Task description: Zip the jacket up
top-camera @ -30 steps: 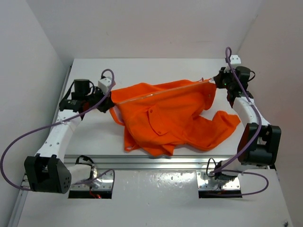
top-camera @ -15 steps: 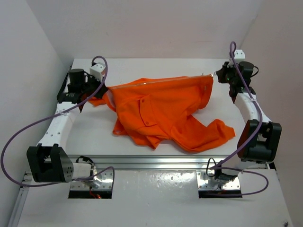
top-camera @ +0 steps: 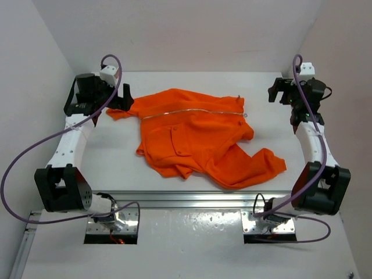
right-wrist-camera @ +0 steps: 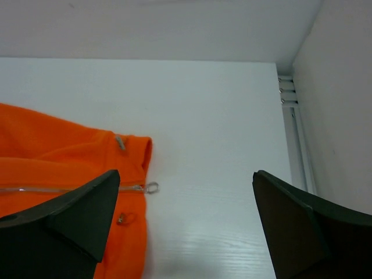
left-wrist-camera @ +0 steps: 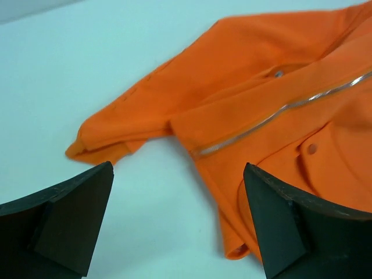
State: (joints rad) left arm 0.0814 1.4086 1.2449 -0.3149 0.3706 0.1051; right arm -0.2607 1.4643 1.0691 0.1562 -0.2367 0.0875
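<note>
One orange jacket [top-camera: 197, 142] is shown lying crumpled on the white tabletop [top-camera: 110, 165], one sleeve spread toward the near right. Farther back, its light zipper [top-camera: 192, 110] is seen running left to right, a ring pull [right-wrist-camera: 151, 187] at the right end. Beyond either end, the left pincer [top-camera: 124, 103] and right pincer [top-camera: 278, 93] are held wide open, grasping nothing.

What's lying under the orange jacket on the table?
Only the white table shows around the jacket. It lies spread on that surface; anything beneath the fabric is covered.
</note>
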